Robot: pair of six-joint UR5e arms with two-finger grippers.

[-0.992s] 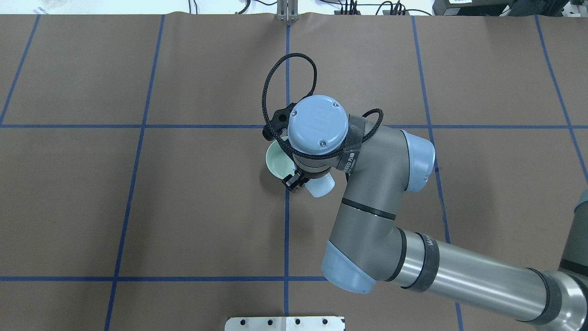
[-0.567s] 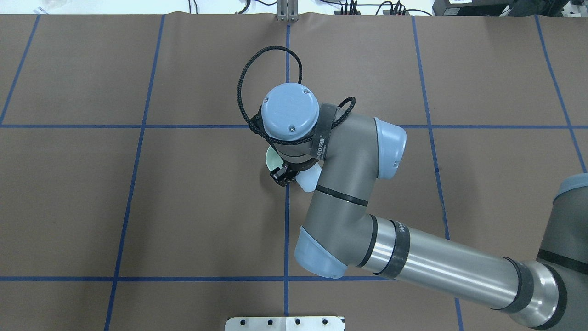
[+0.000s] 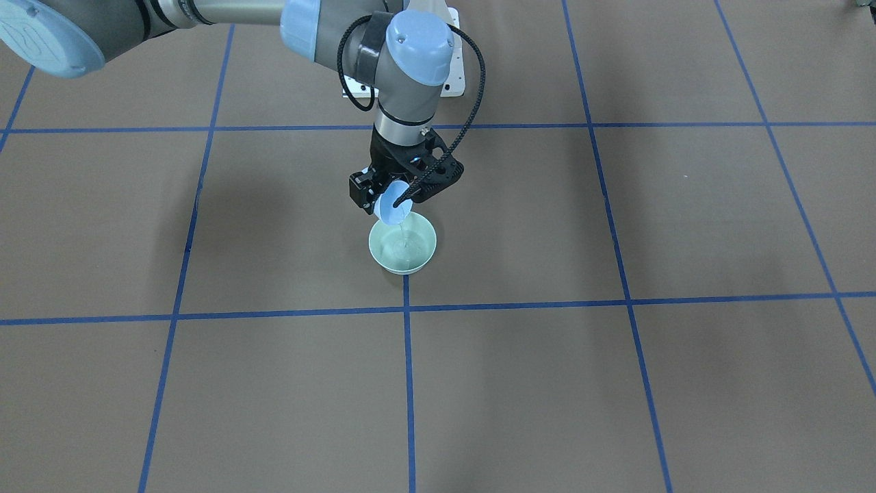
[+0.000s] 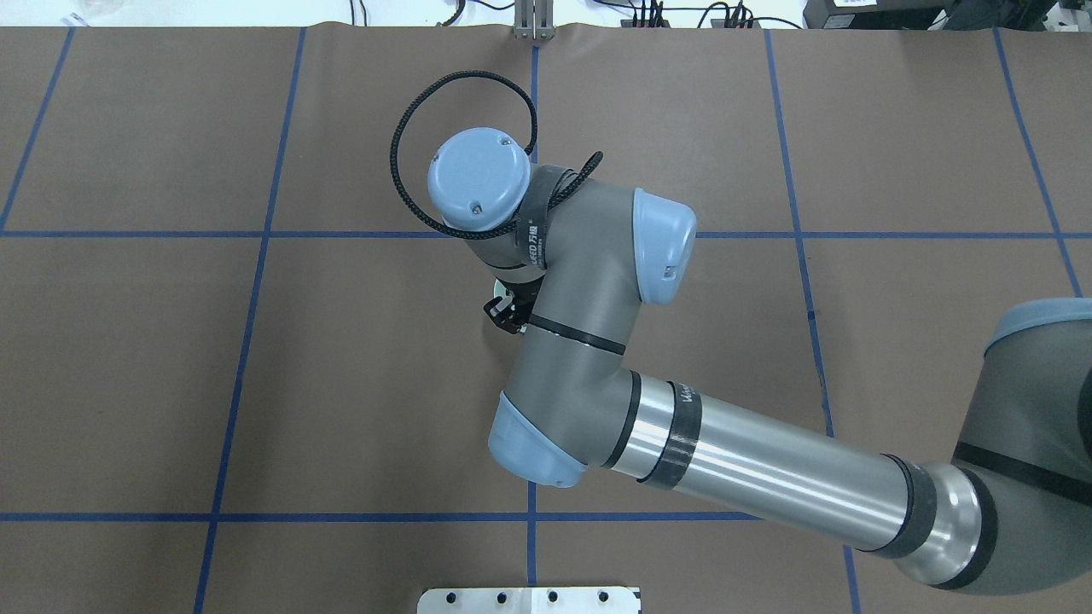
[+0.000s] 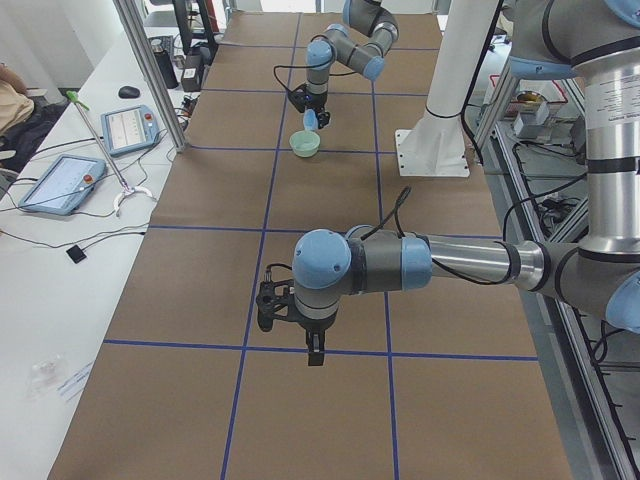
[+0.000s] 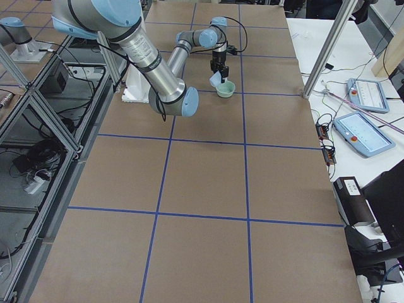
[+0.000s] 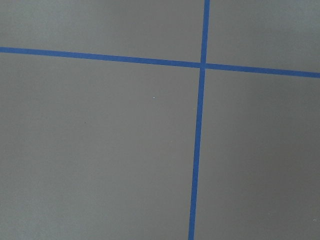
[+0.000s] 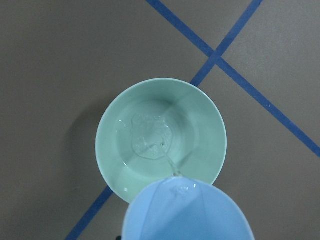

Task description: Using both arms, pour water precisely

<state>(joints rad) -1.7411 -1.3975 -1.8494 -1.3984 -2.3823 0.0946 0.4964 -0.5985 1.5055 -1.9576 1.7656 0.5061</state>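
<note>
Log right arm (image 3: 404, 41), grey tube with light blue caps, reaching in from upper left of the front view. Read right gripper (image 3: 395, 195) as clamped on a smooth light blue cup (image 3: 392, 209), tipped steeply just above a round, glossy pale green bowl (image 3: 380, 253). Note thin clear water (image 8: 147, 137) running from the cup lip into a shallow rippled pool in the bowl, set on a blue tape line (image 3: 407, 383) of the matte brown table (image 3: 616, 383). Farther right, log left arm (image 5: 450, 262) low over the table, well apart from the bowl; cannot tell spread of left gripper (image 5: 315, 345).
</note>
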